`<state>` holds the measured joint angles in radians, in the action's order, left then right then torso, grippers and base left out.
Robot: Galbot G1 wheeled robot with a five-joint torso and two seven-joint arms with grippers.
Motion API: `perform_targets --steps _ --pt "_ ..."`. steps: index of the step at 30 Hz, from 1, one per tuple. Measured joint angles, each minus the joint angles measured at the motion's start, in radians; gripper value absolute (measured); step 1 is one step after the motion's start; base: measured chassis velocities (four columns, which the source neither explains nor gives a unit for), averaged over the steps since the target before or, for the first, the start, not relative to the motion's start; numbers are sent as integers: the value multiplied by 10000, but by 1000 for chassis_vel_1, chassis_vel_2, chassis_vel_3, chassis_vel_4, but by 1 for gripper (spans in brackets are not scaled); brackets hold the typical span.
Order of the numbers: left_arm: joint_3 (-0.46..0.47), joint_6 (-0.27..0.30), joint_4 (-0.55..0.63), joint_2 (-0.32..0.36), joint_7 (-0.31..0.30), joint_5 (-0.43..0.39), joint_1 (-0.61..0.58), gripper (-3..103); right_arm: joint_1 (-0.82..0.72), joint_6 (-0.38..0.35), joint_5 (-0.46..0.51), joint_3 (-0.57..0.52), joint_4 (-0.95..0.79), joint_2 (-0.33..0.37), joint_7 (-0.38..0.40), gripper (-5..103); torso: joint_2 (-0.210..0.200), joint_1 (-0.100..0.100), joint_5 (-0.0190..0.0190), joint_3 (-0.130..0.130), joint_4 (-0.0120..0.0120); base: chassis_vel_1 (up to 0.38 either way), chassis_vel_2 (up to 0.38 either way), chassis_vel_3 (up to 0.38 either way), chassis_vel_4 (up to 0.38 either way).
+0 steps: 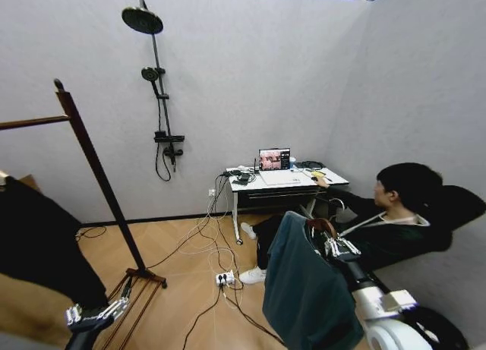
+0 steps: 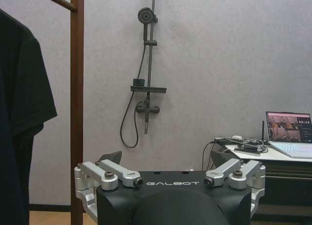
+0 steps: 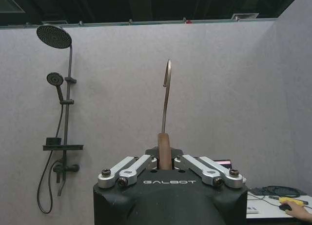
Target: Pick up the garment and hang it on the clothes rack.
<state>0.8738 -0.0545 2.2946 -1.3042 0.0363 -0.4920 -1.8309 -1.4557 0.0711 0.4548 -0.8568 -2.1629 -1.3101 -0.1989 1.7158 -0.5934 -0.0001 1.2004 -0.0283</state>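
At the far left we are looking at the clothes rack (image 1: 95, 164), its dark reddish-brown upright slanting from a knob down to the foot on the wooden floor, with its rail (image 1: 32, 122) running off the left edge. A black top (image 1: 42, 247) is hanging beside it, low on the left. Below that, our left claw (image 1: 97, 314) is waiting near the rack's foot; in the left wrist view its fingers (image 2: 108, 175) are standing spread, with nothing between them.

Moving right, a shower set (image 1: 156, 84) is mounted on the grey wall, and a bench (image 1: 285, 184) carrying an open laptop (image 1: 275, 160) is standing against it, a seated person beside it.

Further right, our right claw (image 1: 334, 247) is holding the garment (image 1: 304, 285) up in the air, well apart from the rack. The teal cloth is draping down from the wooden hanger, and in the right wrist view the fingers are pinching the hanger's wooden neck (image 3: 164, 149), with the metal hook (image 3: 166, 93) rising upright above them.

We judge the pickup done. The carry across to the rack and the hooking over the rail are still left.
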Motion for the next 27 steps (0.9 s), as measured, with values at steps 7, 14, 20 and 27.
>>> perform_targets --steps 7,14,20,27 --pt "0 0 0 0 -1 0 0 100 221 96 -38 186 193 26 -122 10 0 0 6 0 -1 -243 249 255 -253" --pt "-1 0 0 2 0 0 3 100 588 447 -47 914 432 350 -765 10 -7 -14 2 3 -3 -225 199 205 -198" --pt "0 0 0 1 2 0 0 100 1932 520 -222 2005 1218 812 -1140 10 3 14 6 -4 -2 -11 24 10 0" --pt "0 0 0 0 1 0 -1 100 4314 98 6 3200 2390 1363 -901 10 5 12 1 -3 5 102 -7 -9 87"
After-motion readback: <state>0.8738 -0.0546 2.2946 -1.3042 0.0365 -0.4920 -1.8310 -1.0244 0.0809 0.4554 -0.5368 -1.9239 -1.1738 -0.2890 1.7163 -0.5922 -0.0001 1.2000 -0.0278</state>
